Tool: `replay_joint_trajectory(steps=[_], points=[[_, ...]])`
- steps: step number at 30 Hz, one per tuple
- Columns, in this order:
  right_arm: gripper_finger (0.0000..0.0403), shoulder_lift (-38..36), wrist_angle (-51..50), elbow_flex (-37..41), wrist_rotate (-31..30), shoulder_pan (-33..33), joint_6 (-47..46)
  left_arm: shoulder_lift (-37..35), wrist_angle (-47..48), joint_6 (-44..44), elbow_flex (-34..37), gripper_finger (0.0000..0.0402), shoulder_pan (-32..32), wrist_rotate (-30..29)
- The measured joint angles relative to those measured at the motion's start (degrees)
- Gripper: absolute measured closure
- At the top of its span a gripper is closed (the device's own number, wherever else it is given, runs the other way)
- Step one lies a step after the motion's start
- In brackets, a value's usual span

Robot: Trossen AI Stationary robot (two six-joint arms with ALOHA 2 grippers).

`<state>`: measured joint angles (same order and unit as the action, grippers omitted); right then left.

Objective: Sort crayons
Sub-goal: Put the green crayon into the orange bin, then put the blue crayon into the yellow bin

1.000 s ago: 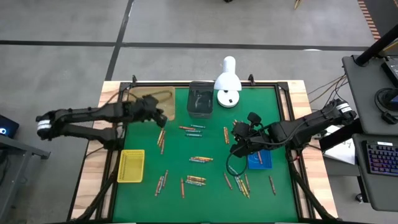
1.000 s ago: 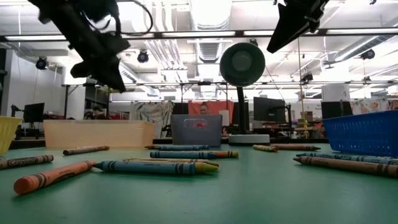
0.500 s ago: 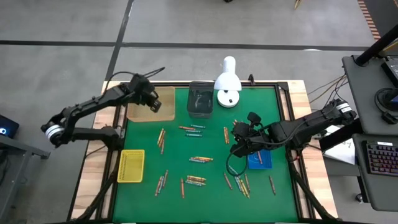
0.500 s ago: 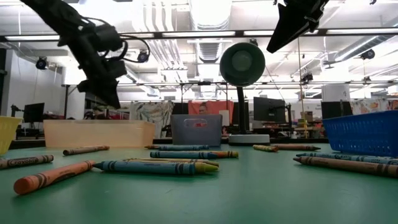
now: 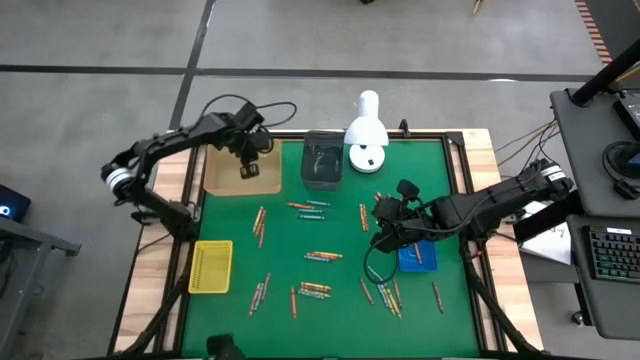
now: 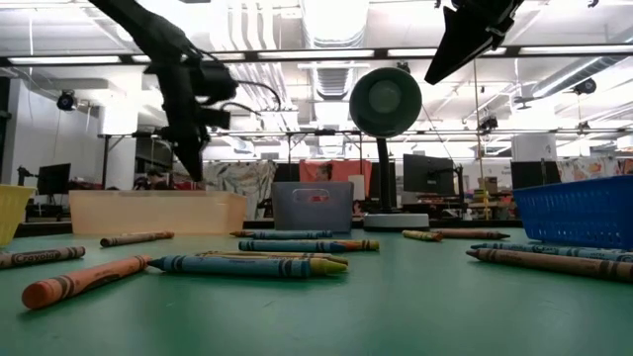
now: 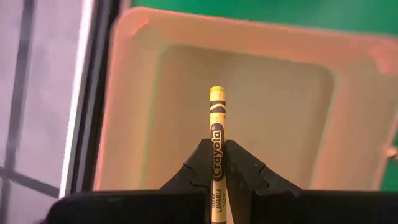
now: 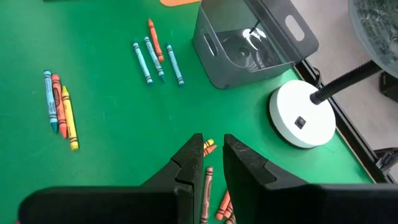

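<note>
One yellow crayon (image 7: 216, 149), clamped in left gripper (image 7: 216, 163) over orange tray (image 7: 134, 93) at eleven o'clock for dropping; right gripper (image 8: 212, 155), slightly parted, empty, waits mid-table.

high view looks straight down on the whole surface (image 5: 330, 230); low view looks level across it; both share the grey bin (image 5: 322, 160) and lamp (image 6: 385, 101).

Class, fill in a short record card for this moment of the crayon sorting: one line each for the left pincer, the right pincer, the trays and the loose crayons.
Left pincer: left pincer shut on a yellow crayon, over the pale orange tray
Right pincer: right pincer empty, jaws slightly apart, above the green mat near the blue tray
Trays: pale orange, grey bin, yellow tray, blue
Loose crayons: scattered crayons lying across the mat
Other: white lamp at the far edge
</note>
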<state>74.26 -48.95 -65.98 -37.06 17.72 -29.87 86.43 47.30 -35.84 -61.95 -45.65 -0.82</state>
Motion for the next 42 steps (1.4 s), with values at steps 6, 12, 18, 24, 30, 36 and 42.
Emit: replay_joint_trajectory(steps=[6,12,18,24,30,36,42], points=[[0.0351,0.00,0.00,0.00,0.00,0.00,0.11,4.29,-2.53,-8.86,-0.39,0.0401,-0.94,-0.20],[0.0351,0.00,0.00,0.00,-0.02,0.00,0.11,6.43,-3.82,-11.66,-1.46,0.0401,-3.02,-0.20],[0.0351,0.00,0.02,0.00,-0.04,0.00,0.11,7.76,-5.12,-9.83,-2.84,0.0381,-5.18,-0.21],[0.0351,0.00,0.26,0.00,-0.07,0.00,0.11,7.79,-5.87,-8.30,-3.30,0.0350,-6.05,-0.24],[0.0351,0.00,0.44,0.00,-0.07,0.00,0.11,7.42,-5.51,-5.63,-4.21,0.0344,-5.98,-0.20],[0.0351,0.00,2.07,0.00,-0.02,-0.02,-0.11,5.40,-3.00,5.69,-5.90,0.0343,-5.75,0.71],[0.0351,0.00,5.79,0.00,0.24,-0.01,-0.10,-1.07,-2.81,19.65,-4.15,0.0349,-3.19,4.83]])
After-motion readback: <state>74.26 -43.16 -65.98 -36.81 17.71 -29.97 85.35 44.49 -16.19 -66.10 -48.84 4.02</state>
